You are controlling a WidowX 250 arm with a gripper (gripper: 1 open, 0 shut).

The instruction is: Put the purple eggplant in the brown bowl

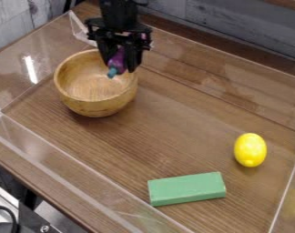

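Note:
My gripper (118, 64) hangs pointing down over the right part of the brown bowl (77, 93), shut on the purple eggplant (116, 64). The eggplant is held between the black fingers, its teal stem end lowest, above the bowl's inside near the right rim. The bowl is a round light wooden one at the left of the table, and its inside holds nothing. The arm rises dark behind the gripper.
A yellow lemon (249, 149) lies at the right. A green rectangular block (187, 188) lies near the front. A clear folded plastic piece (83, 25) stands behind the bowl. Clear low walls edge the wooden table (175, 118).

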